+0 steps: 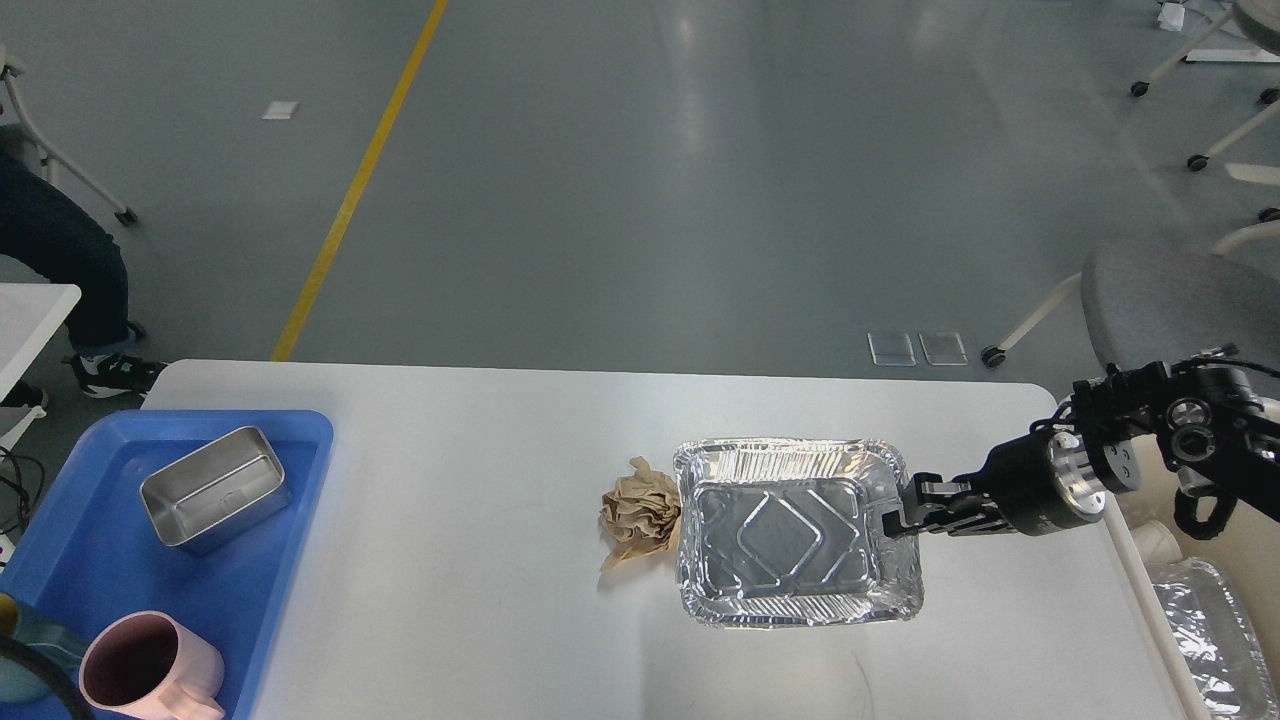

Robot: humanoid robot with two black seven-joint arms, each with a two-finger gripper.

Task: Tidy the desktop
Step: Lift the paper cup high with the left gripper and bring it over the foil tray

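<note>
The white desktop [480, 480] fills the lower half of the head view. Above its right half hangs an empty foil tray [790, 535]. A crumpled brown paper ball [640, 510] lies on the desktop, left of the tray. My right gripper [897, 518] reaches in from the right and is shut on the foil tray's right rim. My left gripper is out of view.
A blue plastic tray [80, 560] at the left edge holds a steel box [215, 487], a pink mug [150, 670] and a teal mug [25, 640]. Off the right edge a beige bin [1150, 580] holds another foil tray [1200, 630]. A grey chair [1170, 300] stands behind it.
</note>
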